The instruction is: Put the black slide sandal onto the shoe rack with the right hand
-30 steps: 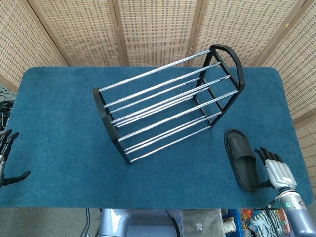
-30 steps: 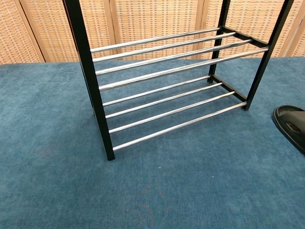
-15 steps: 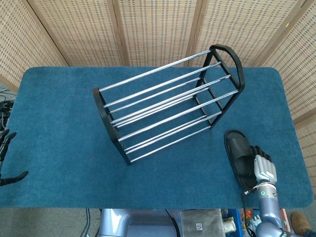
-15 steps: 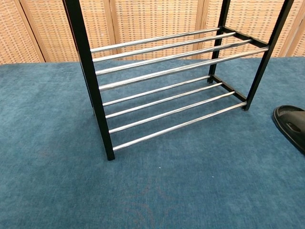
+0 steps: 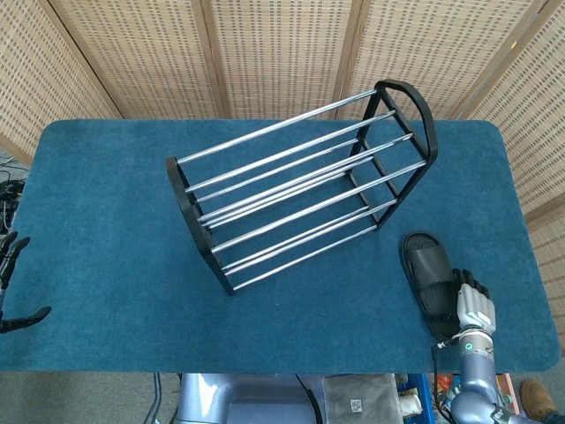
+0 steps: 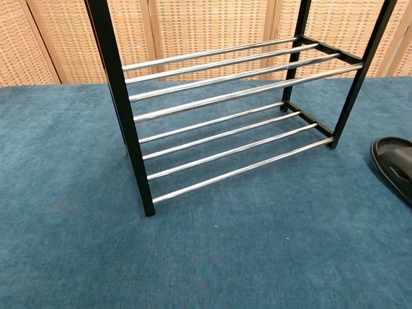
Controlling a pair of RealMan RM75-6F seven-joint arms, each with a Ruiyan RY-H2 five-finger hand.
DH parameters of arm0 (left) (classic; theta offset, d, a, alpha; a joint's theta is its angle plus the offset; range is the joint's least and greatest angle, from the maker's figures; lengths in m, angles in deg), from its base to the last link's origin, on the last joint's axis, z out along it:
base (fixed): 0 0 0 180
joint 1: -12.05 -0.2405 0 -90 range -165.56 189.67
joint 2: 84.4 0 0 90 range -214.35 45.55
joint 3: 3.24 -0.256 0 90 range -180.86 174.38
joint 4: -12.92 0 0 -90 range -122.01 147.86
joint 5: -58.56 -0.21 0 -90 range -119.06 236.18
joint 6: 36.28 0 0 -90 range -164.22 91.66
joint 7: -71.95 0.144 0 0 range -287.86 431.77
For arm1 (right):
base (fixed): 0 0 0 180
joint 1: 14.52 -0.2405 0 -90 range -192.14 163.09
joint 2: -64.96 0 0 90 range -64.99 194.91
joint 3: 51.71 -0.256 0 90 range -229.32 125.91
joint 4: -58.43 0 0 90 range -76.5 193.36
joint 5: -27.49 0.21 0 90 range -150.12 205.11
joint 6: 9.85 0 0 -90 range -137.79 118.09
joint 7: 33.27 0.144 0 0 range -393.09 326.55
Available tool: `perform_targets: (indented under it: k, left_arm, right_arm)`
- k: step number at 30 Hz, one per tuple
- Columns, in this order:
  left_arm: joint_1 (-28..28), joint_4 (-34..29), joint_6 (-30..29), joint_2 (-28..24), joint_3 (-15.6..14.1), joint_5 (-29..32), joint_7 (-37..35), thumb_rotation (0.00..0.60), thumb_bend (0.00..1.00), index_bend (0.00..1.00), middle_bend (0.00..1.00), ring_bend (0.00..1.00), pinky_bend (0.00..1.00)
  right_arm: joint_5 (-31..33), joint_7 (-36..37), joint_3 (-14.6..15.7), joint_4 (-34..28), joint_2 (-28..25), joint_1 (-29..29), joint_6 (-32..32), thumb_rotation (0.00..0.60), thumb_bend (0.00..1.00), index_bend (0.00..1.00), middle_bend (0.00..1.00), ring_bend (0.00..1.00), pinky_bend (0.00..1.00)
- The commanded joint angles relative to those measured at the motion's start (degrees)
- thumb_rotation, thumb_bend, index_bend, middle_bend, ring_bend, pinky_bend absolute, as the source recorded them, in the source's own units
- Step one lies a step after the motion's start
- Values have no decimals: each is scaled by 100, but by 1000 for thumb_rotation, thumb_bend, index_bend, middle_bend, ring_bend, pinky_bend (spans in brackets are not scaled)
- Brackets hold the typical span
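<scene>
While the black rubber slide sandal [image 5: 430,281] lies flat on the blue carpeted table [image 5: 106,212], just right of the chrome-barred black shoe rack [image 5: 300,190], the right hand [image 5: 473,305] lies against its heel end. Whether its fingers grip the sandal cannot be told. Left hand [image 5: 11,283] sits at the table's left edge, fingers apart, holding nothing.

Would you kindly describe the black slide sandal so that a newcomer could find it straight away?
Start at the blue table and the metal shoe rack in its middle. Just right of the rack's near right foot, close to the table's front edge, lies the black slide sandal, with the right hand at its heel end. It is the only shoe there, and the only loose thing on the cloth.
</scene>
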Motion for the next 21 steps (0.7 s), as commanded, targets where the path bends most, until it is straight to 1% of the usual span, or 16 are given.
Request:
perform_targets:
  k: [1, 5, 8, 11, 19, 20, 21]
  left_arm:
    - [8, -4, 17, 1, 1, 4, -1, 600, 106, 0, 0, 0, 0]
    - [4, -8, 4, 7, -4, -15, 9, 600, 106, 0, 0, 0, 0]
    - [4, -10, 6, 9, -7, -12, 25, 600, 106, 0, 0, 0, 0]
    - [-2, -15, -10, 8, -12, -32, 30, 600, 106, 0, 0, 0, 0]
    - [7, 10, 10, -8, 2, -2, -27, 600, 106, 0, 0, 0, 0]
    - [8, 10, 13, -8, 2, -2, -27, 600, 106, 0, 0, 0, 0]
    - [10, 9, 18, -7, 1, -2, -28, 600, 106, 0, 0, 0, 0]
  right_arm:
    - [64, -16, -18, -42, -87, 8, 111, 600, 0, 0, 0, 0, 0]
    - [-26, 102, -27, -401, -344, 65, 245, 600, 0, 0, 0, 0, 0]
    - [-105, 186, -36, -565, -429, 98, 257, 600, 0, 0, 0, 0, 0]
    - [-103, 0, 42, -429, -342, 56, 156, 600, 0, 0, 0, 0, 0]
    - [295, -112, 43, 0, -177, -21, 378, 600, 0, 0, 0, 0, 0]
    - [296, -101, 49, 30, -173, -18, 405, 600, 0, 0, 3, 2, 12]
    - [288, -100, 64, 63, -168, -18, 439, 600, 0, 0, 29, 30, 64]
